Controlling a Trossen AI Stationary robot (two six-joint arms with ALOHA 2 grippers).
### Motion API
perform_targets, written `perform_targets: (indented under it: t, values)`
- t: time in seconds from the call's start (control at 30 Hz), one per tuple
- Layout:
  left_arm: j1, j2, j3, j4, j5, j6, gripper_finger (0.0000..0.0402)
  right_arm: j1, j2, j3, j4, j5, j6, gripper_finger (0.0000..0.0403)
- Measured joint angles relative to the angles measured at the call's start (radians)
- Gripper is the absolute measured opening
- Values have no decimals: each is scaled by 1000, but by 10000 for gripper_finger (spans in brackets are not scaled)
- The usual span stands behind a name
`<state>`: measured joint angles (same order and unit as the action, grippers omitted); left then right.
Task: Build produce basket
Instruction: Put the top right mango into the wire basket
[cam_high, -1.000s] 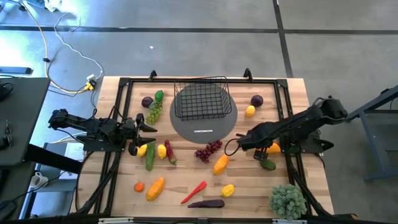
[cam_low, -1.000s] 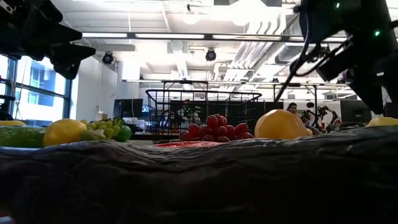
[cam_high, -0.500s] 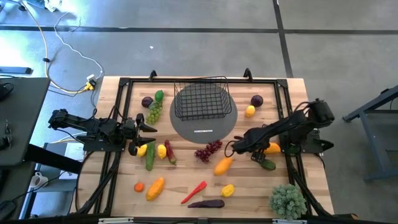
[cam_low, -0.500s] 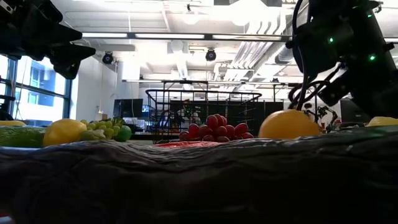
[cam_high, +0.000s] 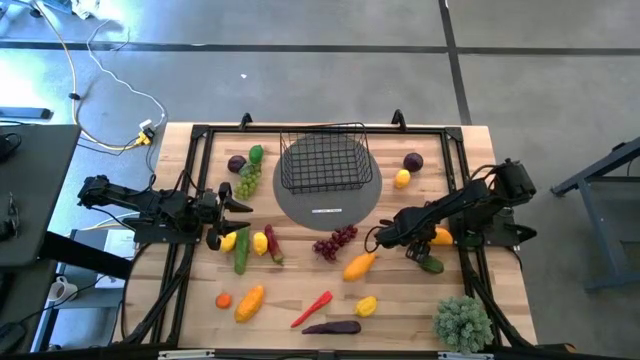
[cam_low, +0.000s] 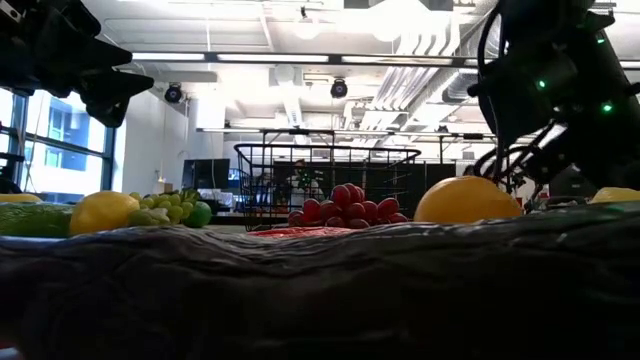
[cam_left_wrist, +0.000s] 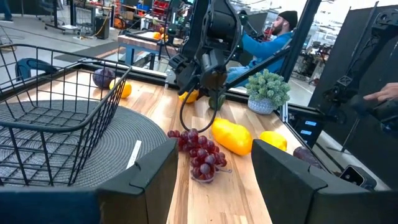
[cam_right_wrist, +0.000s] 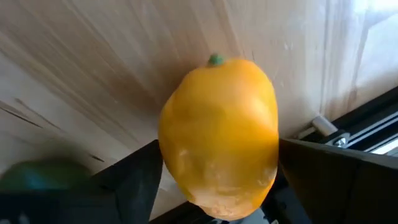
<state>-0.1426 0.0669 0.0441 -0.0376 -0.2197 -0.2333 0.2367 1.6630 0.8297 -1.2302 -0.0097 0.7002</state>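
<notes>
The right gripper (cam_high: 373, 240) was down low on the table (cam_high: 400, 300), to the right of the middle. It had a yellow-orange fruit (cam_right_wrist: 217, 134) between its two fingers (cam_right_wrist: 134, 177), and the gripper was closing on it. The fruit sat on the wood, on the near side of the grey round mat (cam_high: 300, 205) and well to the right of the purple grapes (cam_high: 335, 241). The basket (cam_high: 322, 129) stood on the far part of that mat, well apart from the gripper, and it looked to have nothing in it. A small white label (cam_high: 327, 211) lay on the mat, but its writing was too small to read. The right arm came in from the right side of the table and reached left, bent at the elbow and sloping down to the fruit. The left gripper (cam_high: 243, 207) waited over the left side of the table with its fingers spread apart and nothing between them. The left arm lay stretched out flat from the left edge. Green grapes (cam_high: 248, 180) were just on its far side and a lemon (cam_high: 261, 242) just on its near side. A red chilli (cam_high: 312, 309) and a purple eggplant (cam_high: 332, 327) lay at the near edge, and a bushy green plant (cam_high: 462, 322) stood in the near right corner.
</notes>
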Motion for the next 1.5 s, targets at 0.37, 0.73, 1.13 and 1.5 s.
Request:
perform_targets:
  t: [0.37,0.73,1.13,1.5]
  values:
    - [0,0,0,0,0,0,193,0,0,-7,2,-11,8,191]
    - [0,0,0,5,-12,-138,193,4,-58,35,-12,51,105,188]
    - [0,0,0,5,-124,-289,193,4,-213,176,32,132,244,188]
    - [0,0,0,13,-196,-314,193,-46,-231,369,166,343,162,189]
